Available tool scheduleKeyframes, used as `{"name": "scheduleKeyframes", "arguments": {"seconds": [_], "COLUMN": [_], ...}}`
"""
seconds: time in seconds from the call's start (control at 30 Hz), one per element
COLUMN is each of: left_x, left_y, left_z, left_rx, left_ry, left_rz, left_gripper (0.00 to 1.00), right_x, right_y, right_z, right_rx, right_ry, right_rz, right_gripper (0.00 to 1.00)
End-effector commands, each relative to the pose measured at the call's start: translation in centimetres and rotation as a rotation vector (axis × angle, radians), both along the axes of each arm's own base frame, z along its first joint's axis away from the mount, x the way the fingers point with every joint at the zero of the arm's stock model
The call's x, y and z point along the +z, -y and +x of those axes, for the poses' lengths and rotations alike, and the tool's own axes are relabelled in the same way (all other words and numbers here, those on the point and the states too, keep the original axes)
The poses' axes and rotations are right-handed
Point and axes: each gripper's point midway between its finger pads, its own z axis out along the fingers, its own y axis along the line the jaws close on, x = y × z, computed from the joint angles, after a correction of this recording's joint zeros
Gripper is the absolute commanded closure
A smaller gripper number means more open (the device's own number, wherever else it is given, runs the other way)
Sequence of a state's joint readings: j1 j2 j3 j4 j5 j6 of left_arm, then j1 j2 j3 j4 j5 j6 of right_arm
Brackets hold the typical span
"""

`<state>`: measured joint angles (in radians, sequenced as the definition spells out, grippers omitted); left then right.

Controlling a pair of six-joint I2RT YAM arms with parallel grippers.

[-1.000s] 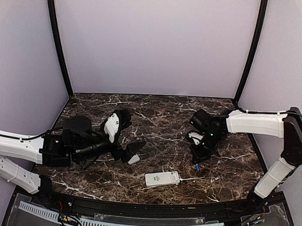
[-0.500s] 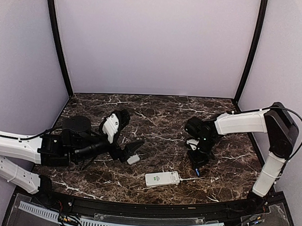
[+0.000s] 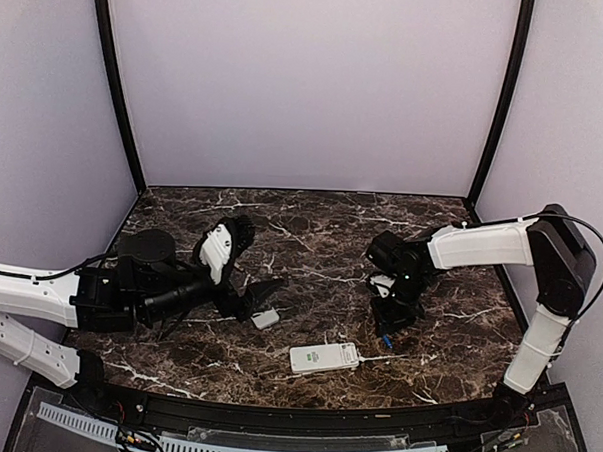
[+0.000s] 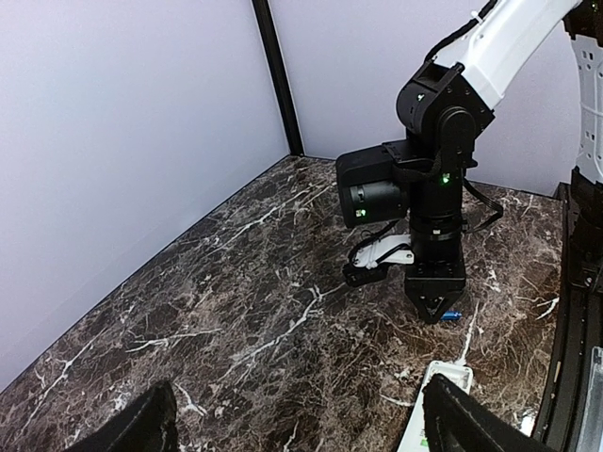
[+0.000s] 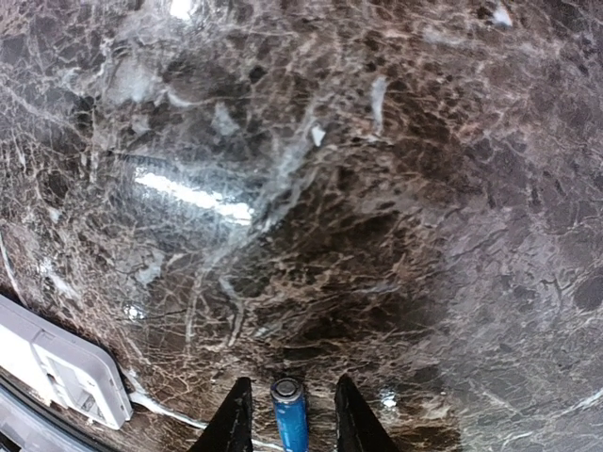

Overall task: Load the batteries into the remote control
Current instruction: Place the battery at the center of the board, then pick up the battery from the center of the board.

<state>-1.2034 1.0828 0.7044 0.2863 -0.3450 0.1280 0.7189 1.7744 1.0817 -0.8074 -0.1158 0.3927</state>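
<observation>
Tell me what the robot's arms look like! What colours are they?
The left arm and right arm are long white tubes joined by chunky black joints. Each trails a thin black cable. The right arm's black wrist has tiny green lights. The left gripper and right gripper are black, each with two pointed fingers.

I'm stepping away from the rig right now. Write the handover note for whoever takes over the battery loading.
Left gripper: open, empty, high over the table beside a small white piece.
Right gripper: open, pointing down, one finger on each side of a blue battery, not clamping it.
Remote control: lies near the table's front edge, apart from that battery.
Done: no battery can be seen in the remote; a second battery is not in view.
Left: grip the blue battery, seat it in the remote, find and load the other.
</observation>
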Motion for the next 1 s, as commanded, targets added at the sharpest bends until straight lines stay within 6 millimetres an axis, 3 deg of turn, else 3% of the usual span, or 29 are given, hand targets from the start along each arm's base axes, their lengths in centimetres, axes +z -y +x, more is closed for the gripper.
{"name": "scheduleKeyframes", "arguments": {"seconds": [0.0, 0.2, 0.33, 0.57, 0.97], "left_x": [0.5, 0.7, 0.5, 0.3, 0.6], "left_y": [-0.9, -1.2, -1.4, -1.6, -2.2], "left_z": [0.0, 0.0, -0.1, -0.2, -0.4], "left_rx": [0.018, 0.022, 0.023, 0.019, 0.019], "left_ry": [0.006, 0.009, 0.005, 0.007, 0.013], "left_rz": [-0.005, -0.01, -0.009, -0.002, -0.001], "left_gripper": [0.1, 0.11, 0.1, 0.1, 0.1], "right_x": [-1.9, -1.7, -1.2, -1.2, -1.7], "right_y": [1.0, 0.9, 2.3, 3.3, 1.9], "right_z": [0.3, 0.0, -0.8, -3.7, -4.6], "right_rx": [-0.023, -0.032, -0.069, -0.126, -0.085], "right_ry": [0.02, 0.02, 0.035, 0.037, 0.046], "right_rz": [-0.047, -0.041, -0.081, -0.114, -0.116], "right_gripper": [0.68, 0.66, 0.64, 0.65, 0.8]}}
